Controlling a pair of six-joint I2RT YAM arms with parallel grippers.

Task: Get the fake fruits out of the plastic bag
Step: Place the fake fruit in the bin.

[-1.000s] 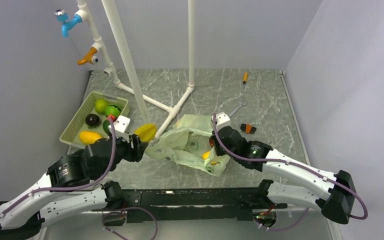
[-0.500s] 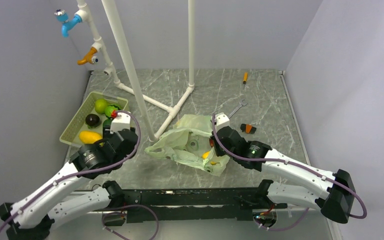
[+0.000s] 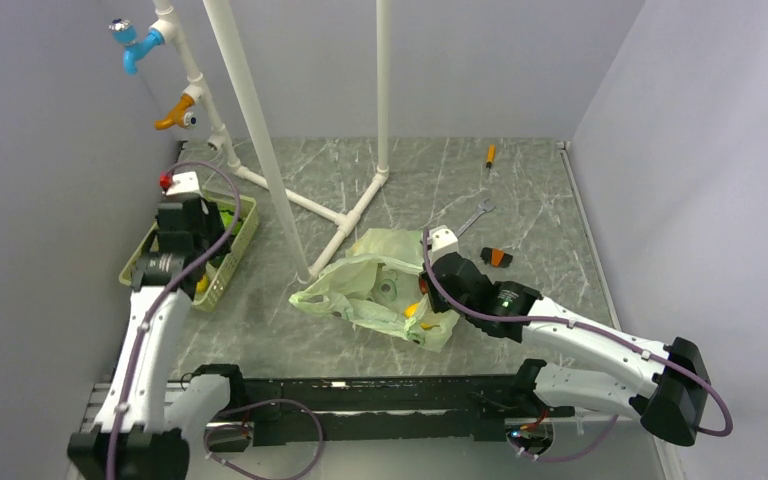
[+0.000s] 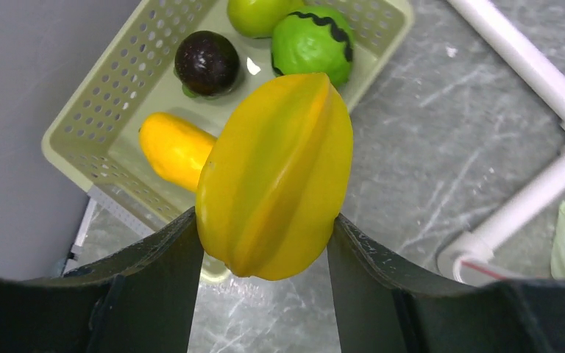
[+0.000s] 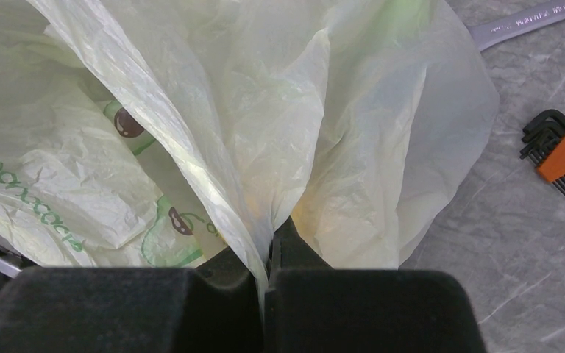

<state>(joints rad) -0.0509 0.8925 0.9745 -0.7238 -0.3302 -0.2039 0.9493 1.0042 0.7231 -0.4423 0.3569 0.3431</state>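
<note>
The fruits now sit in three places. A second ago the left end effector held the starfruit just beside the bag. That arm has since swung out to 9 o'clock and hangs over the near edge of the basket, jaws half spread and clamped on the fruit's flanks. So one more piece is out of the bag and, by my reading, only a release away from being put down. Five pieces already lie in the basket: a dark purple ball, two green rounds, a dark green one and a yellow oblong. The bag has not moved. It lies crumpled mid-bench toward 6 o'clock, with yellow and red shapes showing through it, so I judge the job unfinished. The right end effector, at the bag's 3 o'clock side, is pinched fully closed on a gathered fold of film. The starfruit is glossy, hard-looking and ridged lengthwise, and the jaws bear on its ribs. The bag is thin, translucent pale green, heavily creased, and printed with brown dots and green script. The basket is rigid, slotted plastic. The bench is grey with marble-like veining.
</note>
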